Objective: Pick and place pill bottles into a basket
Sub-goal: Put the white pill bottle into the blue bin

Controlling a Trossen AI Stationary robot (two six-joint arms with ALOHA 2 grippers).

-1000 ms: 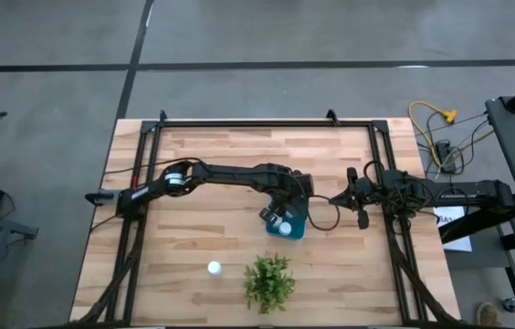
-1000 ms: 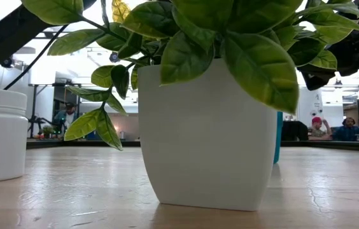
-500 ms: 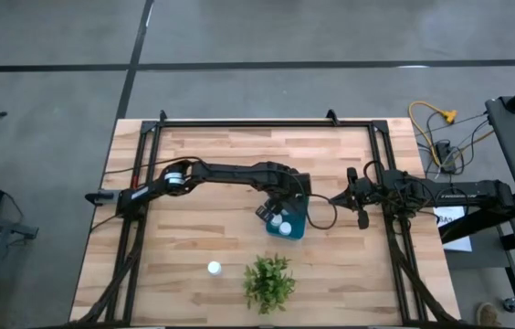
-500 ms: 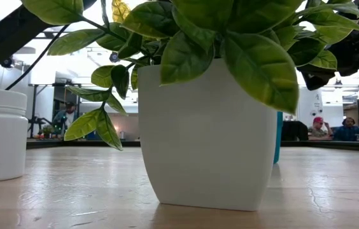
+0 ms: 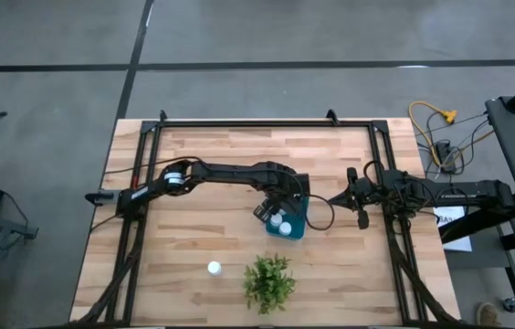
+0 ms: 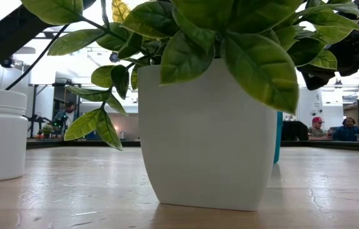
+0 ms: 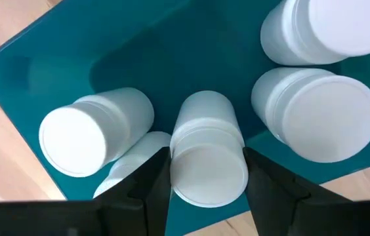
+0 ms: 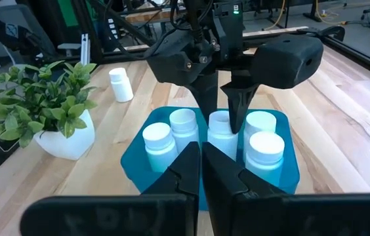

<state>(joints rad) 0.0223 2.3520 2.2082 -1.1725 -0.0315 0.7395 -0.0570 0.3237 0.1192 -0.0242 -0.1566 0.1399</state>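
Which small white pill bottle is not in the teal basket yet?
The lone small white pill bottle standing on the wooden table, beside the green plant; the others sit in the teal rectangular basket.

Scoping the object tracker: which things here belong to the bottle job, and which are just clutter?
Job:
- basket
- gripped pill bottle, in the left end effector over the basket
- four pill bottles standing in the basket
- loose pill bottle on the table

Lying about:
- plant
- yellow cable, off the table
- right end effector, shut, waiting beside the basket
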